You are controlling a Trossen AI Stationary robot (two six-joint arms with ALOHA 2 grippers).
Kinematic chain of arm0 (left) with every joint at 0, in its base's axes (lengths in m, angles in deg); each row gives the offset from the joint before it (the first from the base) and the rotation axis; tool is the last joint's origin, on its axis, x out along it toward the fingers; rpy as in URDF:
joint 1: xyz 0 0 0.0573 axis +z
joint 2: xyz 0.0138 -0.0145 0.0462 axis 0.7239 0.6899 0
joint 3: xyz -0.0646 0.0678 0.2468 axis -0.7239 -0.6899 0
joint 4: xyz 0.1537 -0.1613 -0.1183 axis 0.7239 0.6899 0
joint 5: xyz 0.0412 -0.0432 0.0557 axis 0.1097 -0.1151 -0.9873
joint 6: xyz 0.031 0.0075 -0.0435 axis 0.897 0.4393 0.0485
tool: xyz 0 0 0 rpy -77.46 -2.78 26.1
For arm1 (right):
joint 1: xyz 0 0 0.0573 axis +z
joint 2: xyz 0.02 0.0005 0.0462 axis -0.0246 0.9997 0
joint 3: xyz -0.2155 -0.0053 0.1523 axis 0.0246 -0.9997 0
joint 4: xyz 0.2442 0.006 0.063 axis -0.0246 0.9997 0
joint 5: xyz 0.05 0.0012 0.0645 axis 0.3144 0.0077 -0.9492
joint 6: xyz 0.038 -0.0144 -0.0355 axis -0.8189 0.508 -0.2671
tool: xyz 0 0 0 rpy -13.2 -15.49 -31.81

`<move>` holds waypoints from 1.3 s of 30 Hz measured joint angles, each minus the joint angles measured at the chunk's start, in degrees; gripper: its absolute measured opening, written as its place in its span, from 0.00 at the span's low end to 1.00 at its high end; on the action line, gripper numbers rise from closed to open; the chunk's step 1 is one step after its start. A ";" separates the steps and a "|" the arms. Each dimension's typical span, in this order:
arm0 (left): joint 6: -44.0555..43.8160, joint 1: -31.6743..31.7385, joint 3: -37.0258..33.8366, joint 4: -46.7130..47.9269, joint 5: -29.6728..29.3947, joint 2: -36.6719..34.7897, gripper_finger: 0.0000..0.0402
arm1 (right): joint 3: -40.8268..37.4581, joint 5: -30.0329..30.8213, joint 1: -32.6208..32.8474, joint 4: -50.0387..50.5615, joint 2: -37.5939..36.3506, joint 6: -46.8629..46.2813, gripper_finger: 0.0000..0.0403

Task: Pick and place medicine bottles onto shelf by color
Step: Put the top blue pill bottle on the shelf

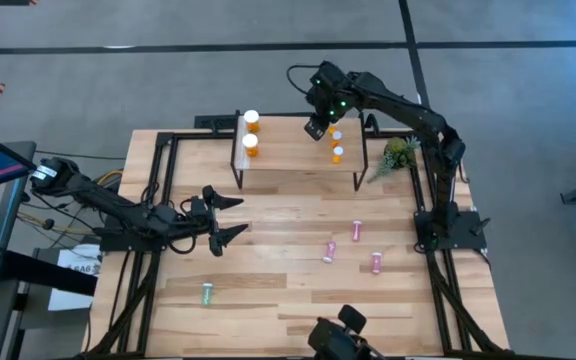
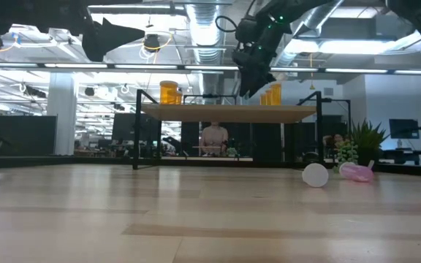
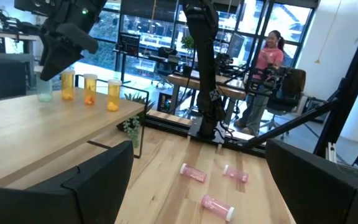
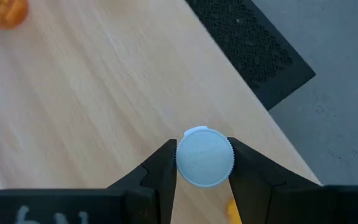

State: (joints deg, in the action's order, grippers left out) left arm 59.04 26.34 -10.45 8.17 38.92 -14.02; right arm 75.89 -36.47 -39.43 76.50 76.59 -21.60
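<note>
The wooden tabletop (image 1: 298,300) carries the shelf (image 1: 288,160) at its far side, plank lying crosswise. Above the shelf's right end the right hand (image 4: 202,163) points down at a slant, its fingers closed on the white cap of an upright bottle (image 4: 204,157), long axis vertical, over the shelf's back edge. The left hand (image 1: 230,218) hovers over the tabletop's left middle, fingers spread wide and holding nothing. Two large orange bottles (image 1: 251,133) stand upright at the shelf's left end; small orange ones (image 1: 337,153) stand upright near the right hand. Three pink bottles (image 1: 355,247) lie on their sides on the right part of the tabletop, and a pale green bottle (image 1: 207,293) lies flat near the front left.
</note>
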 joint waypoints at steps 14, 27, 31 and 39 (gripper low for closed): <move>-0.02 0.00 0.00 -0.02 0.00 0.00 0.88 | 0.02 0.03 0.29 -0.65 0.00 -0.33 0.37; -0.26 0.00 0.00 -0.06 0.01 0.00 0.88 | -1.73 0.03 0.81 -1.14 0.04 -0.63 0.37; -0.26 0.00 0.00 -0.07 0.02 0.00 0.88 | -3.82 0.02 0.69 -1.94 -0.14 -0.57 0.37; -0.26 0.02 0.00 -0.07 0.00 0.00 0.88 | -4.15 0.07 0.40 -2.34 0.04 -0.15 0.37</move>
State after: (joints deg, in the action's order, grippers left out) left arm 58.78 26.36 -10.45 8.10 38.92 -14.02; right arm 71.75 -36.40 -39.04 74.17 76.62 -21.75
